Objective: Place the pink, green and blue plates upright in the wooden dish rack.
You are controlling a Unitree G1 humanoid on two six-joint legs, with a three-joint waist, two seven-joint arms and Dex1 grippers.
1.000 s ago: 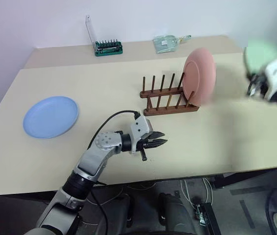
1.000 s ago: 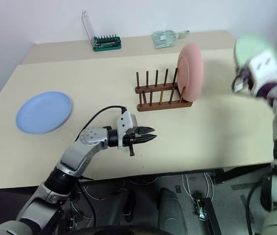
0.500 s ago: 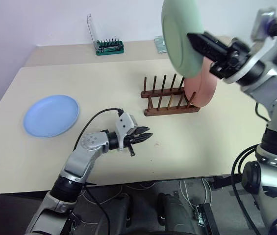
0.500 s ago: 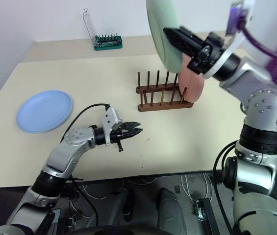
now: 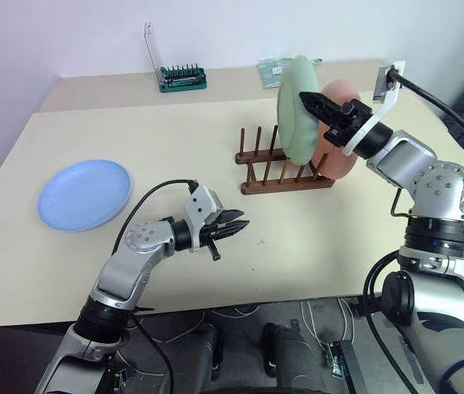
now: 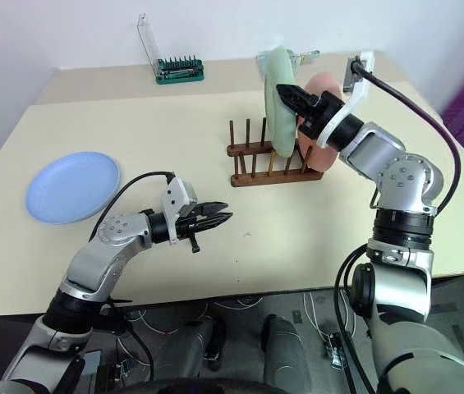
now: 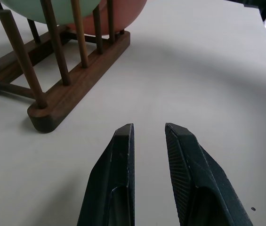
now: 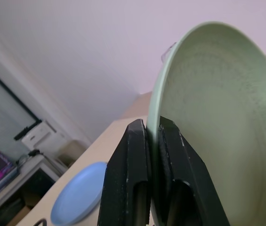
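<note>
Two risks: right gripper (image 5: 314, 102) clamping green plate (image 5: 296, 107) rim may knock pink plate (image 5: 342, 123), miss dish rack (image 5: 283, 168) pegs; left gripper (image 5: 242, 225) slightly parted, empty.

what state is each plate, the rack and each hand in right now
pink plate: upright in the rack, at its right end
green plate: on edge, held over the rack, not yet seated
blue plate: flat on the table, far left
rack: upright, one plate in it
left hand: slightly open, holding nothing
right hand: shut on the green plate's rim
</note>
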